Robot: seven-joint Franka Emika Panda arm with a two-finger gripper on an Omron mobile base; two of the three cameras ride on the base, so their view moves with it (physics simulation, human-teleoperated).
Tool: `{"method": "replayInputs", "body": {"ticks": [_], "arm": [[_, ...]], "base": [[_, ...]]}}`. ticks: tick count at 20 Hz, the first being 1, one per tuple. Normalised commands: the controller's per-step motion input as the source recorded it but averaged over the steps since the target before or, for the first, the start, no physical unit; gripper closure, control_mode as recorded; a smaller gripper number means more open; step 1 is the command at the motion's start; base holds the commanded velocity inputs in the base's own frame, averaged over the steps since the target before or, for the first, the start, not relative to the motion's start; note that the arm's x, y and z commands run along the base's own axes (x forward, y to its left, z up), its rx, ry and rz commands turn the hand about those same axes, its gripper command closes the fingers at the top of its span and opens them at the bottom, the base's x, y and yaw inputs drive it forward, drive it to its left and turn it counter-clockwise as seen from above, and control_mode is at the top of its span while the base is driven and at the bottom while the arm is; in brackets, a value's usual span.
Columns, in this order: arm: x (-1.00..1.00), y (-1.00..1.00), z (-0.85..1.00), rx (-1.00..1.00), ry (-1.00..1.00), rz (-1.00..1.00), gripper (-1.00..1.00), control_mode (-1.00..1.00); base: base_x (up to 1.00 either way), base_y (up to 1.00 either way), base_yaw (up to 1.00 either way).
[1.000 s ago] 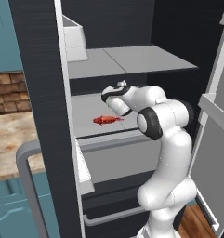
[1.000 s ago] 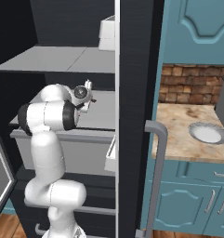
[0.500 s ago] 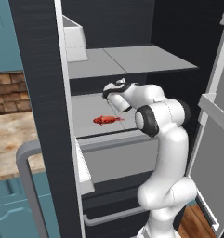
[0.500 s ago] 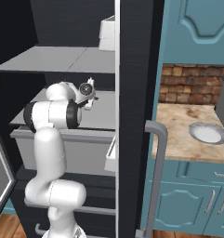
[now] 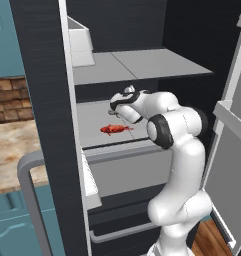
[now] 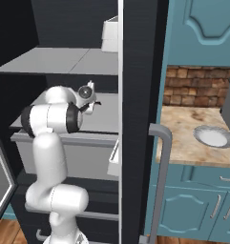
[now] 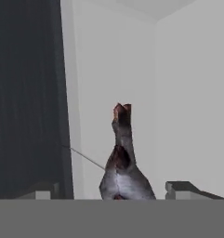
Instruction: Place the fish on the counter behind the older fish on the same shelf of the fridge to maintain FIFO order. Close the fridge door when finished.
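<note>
- While the fridge stands open, the gripper reaches in over the shelf, its fingertips open on either side of the grey fish.
- Red-orange older fish lies on that same shelf, near its front lip, just left of the wrist.
- Right of the fridge door, a counter holds a white plate.

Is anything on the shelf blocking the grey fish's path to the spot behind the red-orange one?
Nothing visible does. The gripper has let go of the grey fish, the older fish lies near the front lip, and the grey fish already lies on the shelf behind it.
</note>
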Motion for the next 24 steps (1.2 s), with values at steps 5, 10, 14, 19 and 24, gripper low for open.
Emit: {"method": "replayInputs", "body": {"ticks": [5,10,14,19,24], "arm": [[-0.42,-0.02,0.08,0.0,-0.01,0.0,-1.0,-1.0],[-0.66,-0.19,0.56,-0.01,-0.07,-0.01,-1.0,-1.0],[-0.87,-0.17,0.43,0.0,-0.01,-0.04,-1.0,-1.0],[-1.0,-0.07,0.24,-0.01,0.01,-0.06,-1.0,-1.0],[-0.99,0.0,0.59,-0.09,0.09,-0.04,-1.0,-1.0]], "base": [[0.0,0.0,0.0],[0.0,0.0,0.0],[0.0,0.0,0.0],[0.0,0.0,0.0],[0.0,0.0,0.0]]}}
